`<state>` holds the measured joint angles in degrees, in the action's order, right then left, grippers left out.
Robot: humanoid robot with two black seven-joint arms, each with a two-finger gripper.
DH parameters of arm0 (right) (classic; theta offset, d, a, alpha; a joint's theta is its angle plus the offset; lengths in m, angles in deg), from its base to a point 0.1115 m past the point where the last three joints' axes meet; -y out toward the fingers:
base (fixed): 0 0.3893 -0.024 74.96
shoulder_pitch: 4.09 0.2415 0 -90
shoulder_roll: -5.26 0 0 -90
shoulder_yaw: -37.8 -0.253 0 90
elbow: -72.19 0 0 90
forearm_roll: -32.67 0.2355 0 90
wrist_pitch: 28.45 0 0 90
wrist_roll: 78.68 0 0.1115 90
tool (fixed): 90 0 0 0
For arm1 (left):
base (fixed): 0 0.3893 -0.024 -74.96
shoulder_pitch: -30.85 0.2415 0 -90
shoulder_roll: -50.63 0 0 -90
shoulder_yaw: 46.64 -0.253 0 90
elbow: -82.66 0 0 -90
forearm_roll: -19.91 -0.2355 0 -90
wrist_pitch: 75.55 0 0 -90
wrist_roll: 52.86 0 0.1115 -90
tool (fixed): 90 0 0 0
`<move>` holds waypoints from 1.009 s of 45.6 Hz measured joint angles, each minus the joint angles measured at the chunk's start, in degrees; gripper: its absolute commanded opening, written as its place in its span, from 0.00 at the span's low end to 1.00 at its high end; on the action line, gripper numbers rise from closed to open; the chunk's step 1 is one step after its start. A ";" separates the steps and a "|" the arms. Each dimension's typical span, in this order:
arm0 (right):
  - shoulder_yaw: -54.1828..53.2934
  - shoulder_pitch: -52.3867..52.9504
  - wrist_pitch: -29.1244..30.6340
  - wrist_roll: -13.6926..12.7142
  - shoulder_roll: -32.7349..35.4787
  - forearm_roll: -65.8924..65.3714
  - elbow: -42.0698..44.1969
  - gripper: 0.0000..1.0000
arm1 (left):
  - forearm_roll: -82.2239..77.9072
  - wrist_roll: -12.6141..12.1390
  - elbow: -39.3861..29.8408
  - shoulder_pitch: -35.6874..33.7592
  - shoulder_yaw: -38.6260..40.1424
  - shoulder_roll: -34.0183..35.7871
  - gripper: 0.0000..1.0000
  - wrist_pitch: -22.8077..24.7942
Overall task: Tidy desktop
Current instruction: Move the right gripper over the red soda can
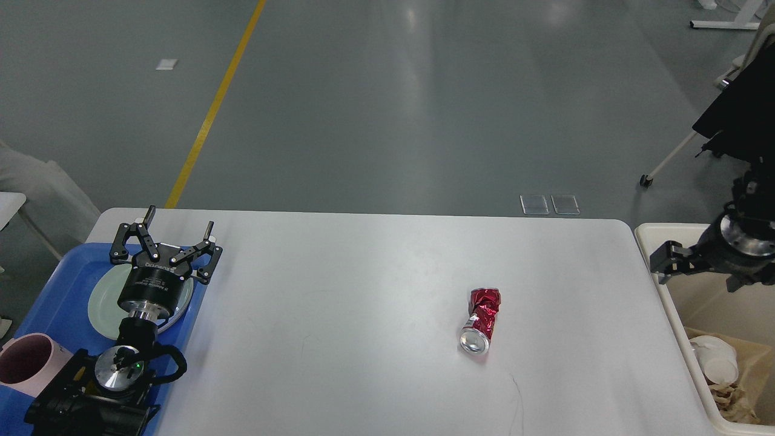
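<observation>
Betw. both grippers: can [481,321] on desktop [363,303], not binned | L gripper [175,233] wide open, empty | R gripper [666,261] jaws unclear, over bin [678,315]

One crushed can [481,320], one plate [106,301], one pink cup [27,363], two grippers [177,229]
</observation>
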<state>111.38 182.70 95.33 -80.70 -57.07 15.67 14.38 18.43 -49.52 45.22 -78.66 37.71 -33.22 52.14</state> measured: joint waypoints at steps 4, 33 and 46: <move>2.66 6.41 4.36 -0.02 -4.69 0.02 -3.23 1.00 | 0.00 0.00 0.00 0.00 -0.03 0.00 0.96 0.00; -2.25 32.41 2.74 -0.55 -21.15 16.77 -27.92 1.00 | 0.07 0.09 0.09 0.09 -0.05 0.10 0.96 -0.07; -2.39 24.66 -10.04 -0.78 -21.09 26.58 -27.46 1.00 | 0.06 0.07 0.09 0.09 0.02 0.00 0.96 -0.07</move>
<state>108.99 207.36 85.30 -81.48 -78.16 42.26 -13.09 18.50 -49.45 45.31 -78.57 37.72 -33.22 52.07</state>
